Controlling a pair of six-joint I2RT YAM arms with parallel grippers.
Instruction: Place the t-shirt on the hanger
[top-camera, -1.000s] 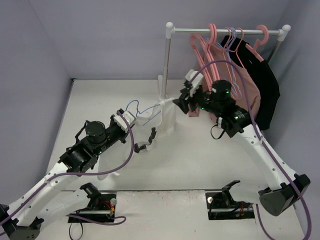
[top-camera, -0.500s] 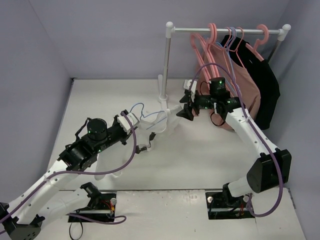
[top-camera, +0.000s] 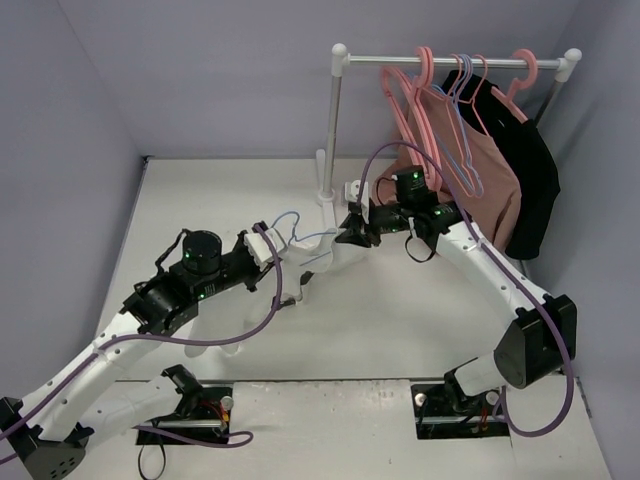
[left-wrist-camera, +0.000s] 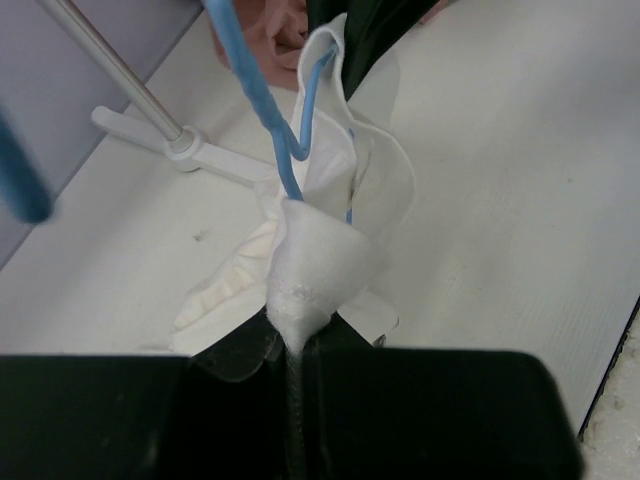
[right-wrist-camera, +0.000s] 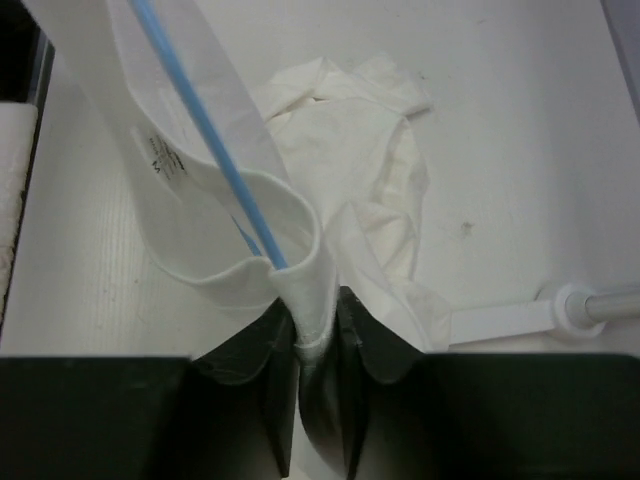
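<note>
On the bare white tabletop (top-camera: 400, 320), between lavender walls (top-camera: 200, 70) and before the clothes rail (top-camera: 450, 62), the t-shirt (top-camera: 325, 250) droops bunched from the hanger (top-camera: 290, 222), left fingers (left-wrist-camera: 240, 355) clamped on its cloth-wrapped wire, right fingers (right-wrist-camera: 245, 345) pinching the neckline.

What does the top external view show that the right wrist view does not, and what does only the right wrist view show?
Only the top view shows the rail with pink hangers, a pink top and a black garment, and the left arm. Only the right wrist view shows a small printed label on the t-shirt and the right fingers pinching its cloth. Both show the white t-shirt, the blue hanger and the rail's foot.
</note>
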